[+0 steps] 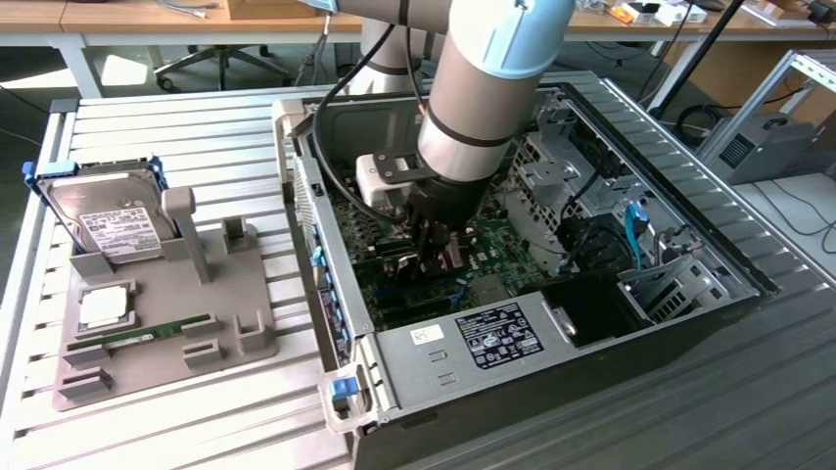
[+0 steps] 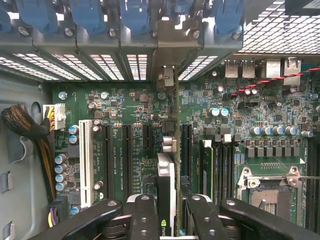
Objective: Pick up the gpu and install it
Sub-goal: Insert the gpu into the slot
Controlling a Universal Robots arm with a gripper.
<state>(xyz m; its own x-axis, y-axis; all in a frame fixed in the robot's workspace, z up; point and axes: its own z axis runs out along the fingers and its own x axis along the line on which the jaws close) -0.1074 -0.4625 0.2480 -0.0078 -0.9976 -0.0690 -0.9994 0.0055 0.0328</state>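
The end effector (image 2: pixel 167 210) pinches the gpu (image 2: pixel 166 150) edge-on over the motherboard (image 2: pixel 125 105); installing looks underway, and seating needs exact slot alignment.

Gpu (image 2: pixel 167 200) upright over motherboard (image 2: pixel 125 100), apparently in slot; case (image 1: pixel 432 377) on table (image 1: pixel 157 127).

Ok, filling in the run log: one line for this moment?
gripper: shut on gpu | gpu: edge-on above motherboard slots | place: inside computer case
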